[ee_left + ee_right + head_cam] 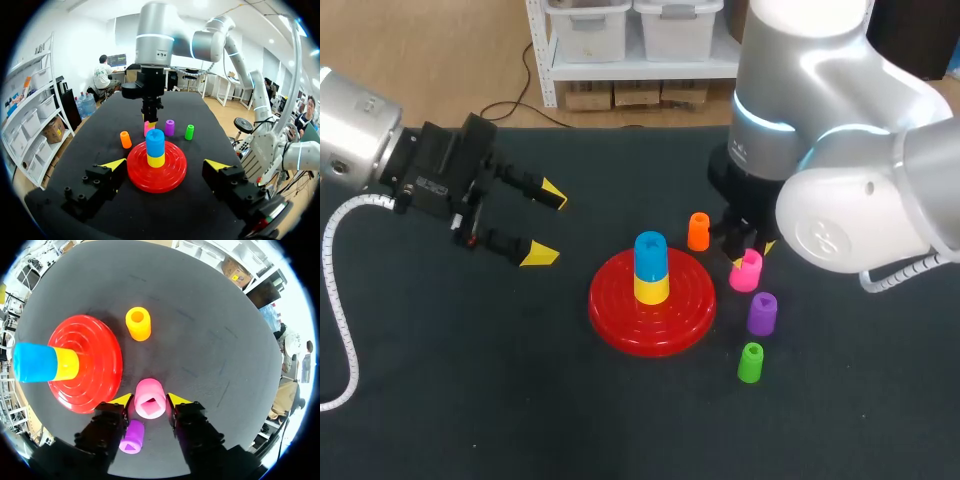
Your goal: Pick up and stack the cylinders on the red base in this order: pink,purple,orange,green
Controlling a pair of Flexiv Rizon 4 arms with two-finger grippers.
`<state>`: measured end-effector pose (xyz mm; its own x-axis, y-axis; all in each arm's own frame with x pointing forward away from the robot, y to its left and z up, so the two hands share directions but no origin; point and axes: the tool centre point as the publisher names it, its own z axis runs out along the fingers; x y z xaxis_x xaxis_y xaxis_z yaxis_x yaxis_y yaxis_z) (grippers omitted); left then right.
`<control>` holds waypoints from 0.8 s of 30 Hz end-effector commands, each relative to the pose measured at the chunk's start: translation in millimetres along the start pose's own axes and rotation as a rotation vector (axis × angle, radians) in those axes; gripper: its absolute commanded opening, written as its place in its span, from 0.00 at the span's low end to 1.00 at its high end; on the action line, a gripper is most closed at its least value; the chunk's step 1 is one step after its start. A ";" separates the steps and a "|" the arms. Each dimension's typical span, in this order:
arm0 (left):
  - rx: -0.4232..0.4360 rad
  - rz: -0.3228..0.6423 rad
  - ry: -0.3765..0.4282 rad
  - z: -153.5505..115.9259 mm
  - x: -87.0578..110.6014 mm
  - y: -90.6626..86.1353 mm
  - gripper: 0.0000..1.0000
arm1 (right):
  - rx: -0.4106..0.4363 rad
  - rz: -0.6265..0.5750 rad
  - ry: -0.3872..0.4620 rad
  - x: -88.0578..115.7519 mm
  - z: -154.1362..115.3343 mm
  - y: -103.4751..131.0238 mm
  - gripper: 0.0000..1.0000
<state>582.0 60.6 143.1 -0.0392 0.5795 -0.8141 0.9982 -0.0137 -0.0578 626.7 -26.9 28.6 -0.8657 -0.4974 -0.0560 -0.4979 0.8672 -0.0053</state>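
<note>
The red base (620,320) lies mid-table with a yellow cylinder (651,288) and a blue cylinder (650,250) stacked on its peg. To its right the pink cylinder (748,272) stands on the black mat. My right gripper (150,401) comes down over the pink cylinder (150,399), and both yellow tips press its sides. The purple cylinder (762,313) and green cylinder (751,362) stand nearer the front, and the orange cylinder (698,231) behind. My left gripper (545,222) hangs open left of the base, holding nothing.
The black mat (470,400) covers the whole table. In the right wrist view the purple cylinder (132,436) sits just under the gripper's left finger, and the orange cylinder (138,323) is well ahead of the gripper.
</note>
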 end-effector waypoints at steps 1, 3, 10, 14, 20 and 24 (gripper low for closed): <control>-0.001 0.003 -0.003 -0.4 1.3 -0.4 1.00 | 0.003 0.002 -0.008 2.4 1.0 1.1 0.45; -0.001 0.003 -0.003 -0.4 1.3 -0.4 1.00 | 0.003 0.001 -0.011 2.3 1.1 1.2 0.46; -0.001 0.003 -0.003 -0.4 1.3 -0.4 1.00 | 0.001 0.002 -0.018 2.0 0.7 1.6 0.44; -0.001 0.003 -0.003 -0.4 1.3 -0.4 1.00 | -0.003 0.003 -0.019 3.1 1.7 2.1 0.33; -0.001 0.003 -0.003 -0.4 1.3 -0.4 1.00 | -0.008 0.003 -0.022 4.1 2.9 3.5 0.00; -0.001 0.003 -0.003 -0.4 1.3 -0.4 1.00 | -0.003 0.002 -0.027 3.4 0.0 3.6 0.00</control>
<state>582.0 60.6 143.1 -0.0392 0.5795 -0.8141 0.9982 -0.0137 -0.0579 624.9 -24.4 26.6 -0.8648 -0.4966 -0.0737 -0.4981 0.8671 0.0030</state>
